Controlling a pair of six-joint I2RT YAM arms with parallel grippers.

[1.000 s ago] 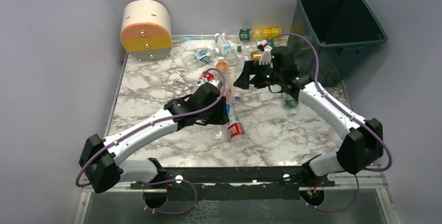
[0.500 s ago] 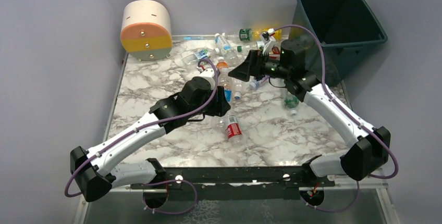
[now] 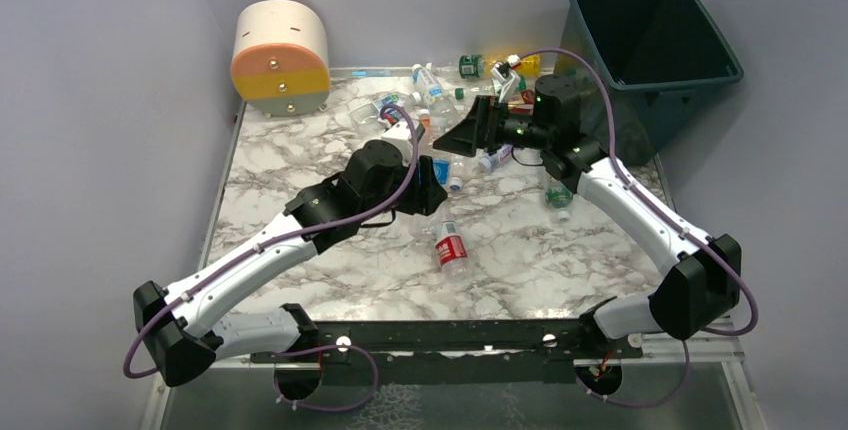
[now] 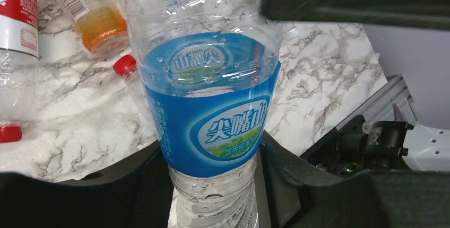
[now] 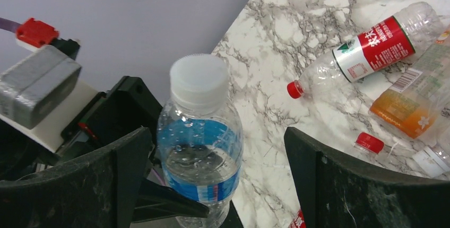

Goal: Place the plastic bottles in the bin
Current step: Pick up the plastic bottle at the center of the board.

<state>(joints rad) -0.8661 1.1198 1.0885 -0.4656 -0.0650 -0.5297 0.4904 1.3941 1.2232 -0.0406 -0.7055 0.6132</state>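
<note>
Gripping with the left pincer (image 4: 212, 185): fingers clenched against the lower body of a blue-label bottle (image 4: 212, 116), one on each side. Held above the desk (image 3: 300, 150), well to the left of the bin (image 3: 655, 40) and outside it. Clear walls, beaded with droplets inside; white cap screwed on, seen from the right wrist.

Spread wide with the right pincer (image 5: 215, 132): released, fingers flanking the capped end of that same bottle, touching neither side. Between the held bottle and the bin in the overhead view.

Inside the bin, only dark teal walls and floor on show.

Scattered over the desk to the left of the bin, all outside it, the other plastic bottles (image 3: 432, 90). Among them, lying flat:
- a red-label bottle (image 5: 371, 47), clear, red cap on;
- just beside it, an orange-liquid bottle (image 5: 419, 101), partly filled;
- a yellow-liquid bottle (image 3: 485, 65) with a green label, by the back wall close to the bin's left side, partly hidden by the right arm;
- another red-labelled one (image 3: 452, 248), farther from the bin towards the arm bases.

Far left of the bin, at the opposite rear corner: a round cream, orange and yellow drum (image 3: 280, 55).
</note>
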